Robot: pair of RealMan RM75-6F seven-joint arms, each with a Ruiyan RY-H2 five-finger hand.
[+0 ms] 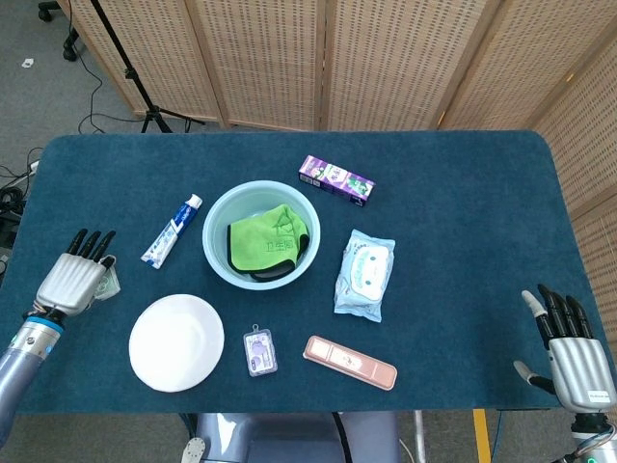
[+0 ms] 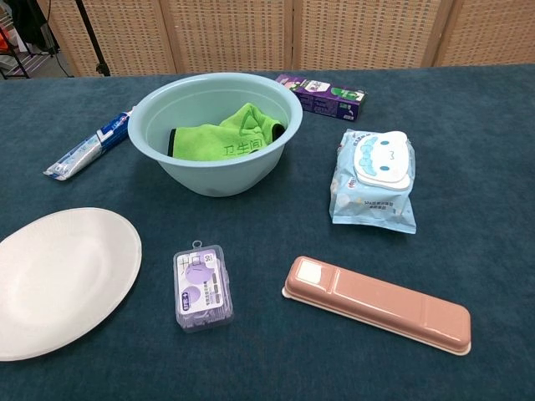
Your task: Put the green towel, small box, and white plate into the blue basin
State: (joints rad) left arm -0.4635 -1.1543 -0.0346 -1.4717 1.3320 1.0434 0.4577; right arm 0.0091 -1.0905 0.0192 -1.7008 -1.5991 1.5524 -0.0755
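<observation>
Already green towel (image 1: 269,237) fills blue basin (image 1: 217,253).

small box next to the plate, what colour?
Purple, in a clear case: the small box shows best in the chest view.

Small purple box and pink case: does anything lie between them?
No. Between the small purple box and the pink case only bare table cloth shows, in both views.

Green towel (image 1: 269,238) lies in blue basin (image 1: 217,253); white plate (image 1: 176,342) beside it.
</observation>
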